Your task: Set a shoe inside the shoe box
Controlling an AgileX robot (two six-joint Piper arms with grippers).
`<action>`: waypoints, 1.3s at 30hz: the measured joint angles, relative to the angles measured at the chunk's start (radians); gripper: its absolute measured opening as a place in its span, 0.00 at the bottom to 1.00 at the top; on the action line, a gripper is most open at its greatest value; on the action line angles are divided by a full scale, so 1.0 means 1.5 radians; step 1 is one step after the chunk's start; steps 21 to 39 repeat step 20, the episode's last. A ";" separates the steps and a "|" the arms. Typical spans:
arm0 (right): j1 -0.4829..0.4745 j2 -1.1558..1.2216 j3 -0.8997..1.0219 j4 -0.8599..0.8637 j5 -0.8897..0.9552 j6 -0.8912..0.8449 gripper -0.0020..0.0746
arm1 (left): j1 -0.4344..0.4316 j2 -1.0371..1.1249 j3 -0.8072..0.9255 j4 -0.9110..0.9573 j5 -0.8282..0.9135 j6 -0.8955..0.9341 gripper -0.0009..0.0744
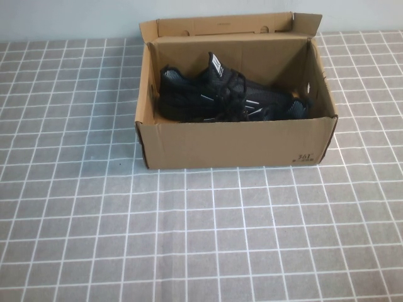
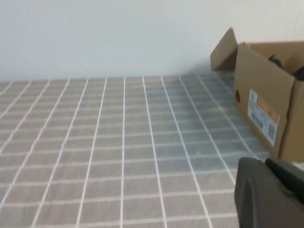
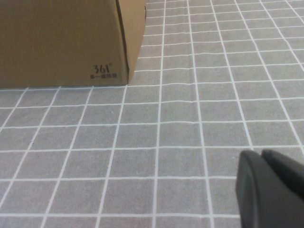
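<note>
The brown cardboard shoe box (image 1: 236,141) stands open at the table's far middle, its flap lid (image 1: 227,25) folded back. A black mesh shoe (image 1: 220,94) with white dashes and a white tongue label lies inside it, heel to the left; I cannot tell whether a second shoe lies behind it. Neither arm shows in the high view. My left gripper (image 2: 266,161) is shut and empty, low over the cloth, well apart from the box's end wall (image 2: 263,95). My right gripper (image 3: 261,153) is shut and empty, in front of the box's printed corner (image 3: 102,70).
A grey cloth with a white grid (image 1: 201,239) covers the table. A pale wall (image 2: 118,33) rises behind it. The box's end carries a white and orange label (image 2: 262,115).
</note>
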 joint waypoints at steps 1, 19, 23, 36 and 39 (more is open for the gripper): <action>0.000 0.000 0.000 0.000 0.000 0.000 0.01 | 0.000 0.000 0.000 -0.002 0.012 0.000 0.01; 0.000 0.000 0.000 0.000 0.000 0.000 0.01 | 0.001 -0.003 0.000 -0.017 0.187 0.001 0.01; 0.000 0.000 0.000 0.000 0.000 0.000 0.01 | 0.001 -0.003 0.000 -0.017 0.187 0.001 0.01; 0.000 0.000 0.000 0.000 0.000 0.000 0.01 | 0.001 -0.003 0.000 -0.017 0.187 0.001 0.01; 0.000 0.000 0.000 0.000 0.000 0.000 0.01 | 0.001 -0.003 0.000 -0.017 0.187 0.001 0.01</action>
